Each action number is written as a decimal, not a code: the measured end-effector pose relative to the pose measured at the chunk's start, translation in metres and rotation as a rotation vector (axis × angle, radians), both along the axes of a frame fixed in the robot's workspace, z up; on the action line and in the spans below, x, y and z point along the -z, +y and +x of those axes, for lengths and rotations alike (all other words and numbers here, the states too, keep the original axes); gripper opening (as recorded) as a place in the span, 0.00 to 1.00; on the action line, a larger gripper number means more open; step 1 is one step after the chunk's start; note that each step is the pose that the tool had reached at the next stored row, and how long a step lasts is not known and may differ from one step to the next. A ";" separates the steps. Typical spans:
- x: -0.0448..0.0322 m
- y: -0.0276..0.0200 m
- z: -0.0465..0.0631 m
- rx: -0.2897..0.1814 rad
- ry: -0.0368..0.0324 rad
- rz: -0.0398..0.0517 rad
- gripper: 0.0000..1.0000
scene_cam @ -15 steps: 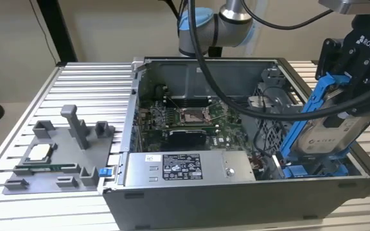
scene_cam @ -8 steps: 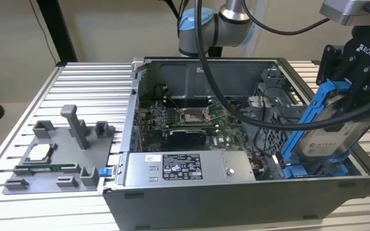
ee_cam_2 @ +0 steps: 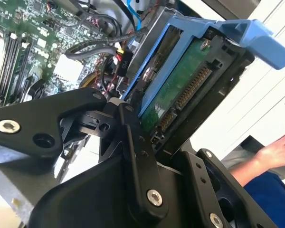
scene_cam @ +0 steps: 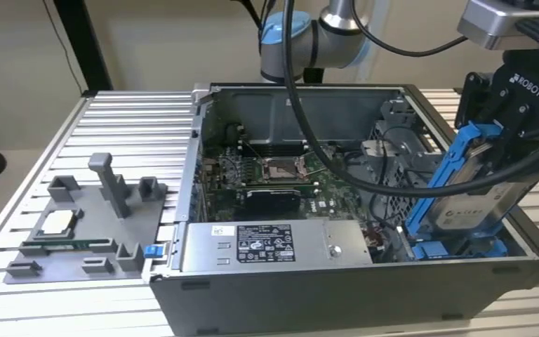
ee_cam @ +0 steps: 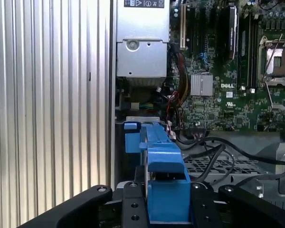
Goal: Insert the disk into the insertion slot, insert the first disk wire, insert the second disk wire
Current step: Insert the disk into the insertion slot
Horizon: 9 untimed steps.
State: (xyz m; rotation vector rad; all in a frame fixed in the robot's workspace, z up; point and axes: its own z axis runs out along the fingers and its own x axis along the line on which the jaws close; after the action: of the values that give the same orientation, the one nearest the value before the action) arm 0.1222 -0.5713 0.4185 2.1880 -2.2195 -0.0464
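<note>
At the exterior view's right end of the open computer case (scene_cam: 344,295), the disk (scene_cam: 463,210) is held tilted. Its lower end is down inside the case and its upper end leans out toward the exterior view's right.

The gripper (scene_cam: 505,140) is closed on the disk. In the first wrist view the black fingers (ee_cam: 133,206) are pressed flush against the two sides of the blue carrier frame (ee_cam: 165,166). In the second wrist view the green circuit board (ee_cam_2: 180,90) on the disk's underside and its connector edge are turned toward the camera.

The insertion slot (scene_cam: 443,250) is marked by blue rails in the case's near corner. The disk's lower edge is just at these rails; whether it touches them cannot be told. The disk is not yet seated.

Room is tight here:
- The side wall (scene_cam: 536,242) of the case is just beside the disk on one side.
- Black cables (scene_cam: 387,188) run up to the disk on the other side.
- The power-supply box (scene_cam: 260,246) lies along the front wall, apart from the slot, with red wires (scene_cam: 375,235) in the gap between.

Outside the case, a grey fixture tray (scene_cam: 64,239) sits on the slatted table (scene_cam: 129,119), well apart from the disk. A person's hand (ee_cam_2: 275,152) and blue sleeve (ee_cam_2: 270,197) are seen past the disk in the second wrist view.
</note>
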 end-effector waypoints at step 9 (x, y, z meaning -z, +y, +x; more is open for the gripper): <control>0.0113 0.0010 0.000 0.000 -0.0014 0.0048 0.00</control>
State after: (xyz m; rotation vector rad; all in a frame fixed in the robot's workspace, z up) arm 0.1226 -0.5703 0.4072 2.1910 -2.2226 -0.0503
